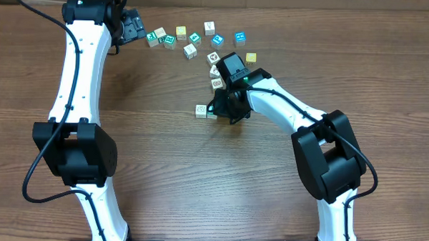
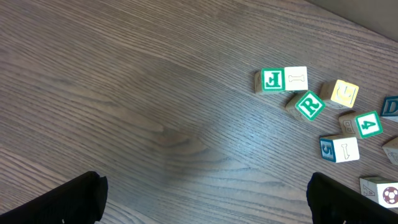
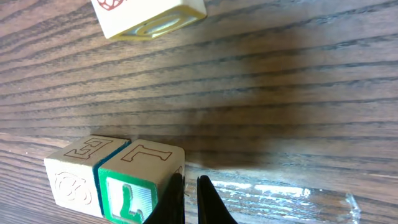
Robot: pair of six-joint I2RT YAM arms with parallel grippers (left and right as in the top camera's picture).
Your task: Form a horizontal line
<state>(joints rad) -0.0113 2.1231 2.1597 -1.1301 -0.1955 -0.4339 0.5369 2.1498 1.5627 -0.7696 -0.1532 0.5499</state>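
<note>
Horizontal line (image 3: pixel 115 180) — just beside the closed right pincer (image 3: pixel 190 186)

Overhead view looked straight down on the whole table (image 1: pixel 170 147). Wrist views angled down from nearer, sharing its blocks (image 2: pixel 309 105).

Overhead's bright and even – soft shadows only. Right wrist view: dark shadow on the table (image 3: pixel 280 93) ahead of the right gripper (image 3: pixel 189 185), glare streak beside it.

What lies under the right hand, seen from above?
A white cube shows beside the right hand, touching a green-faced cube that the hand mostly covers. Whether more lies beneath the hand cannot be seen.
</note>
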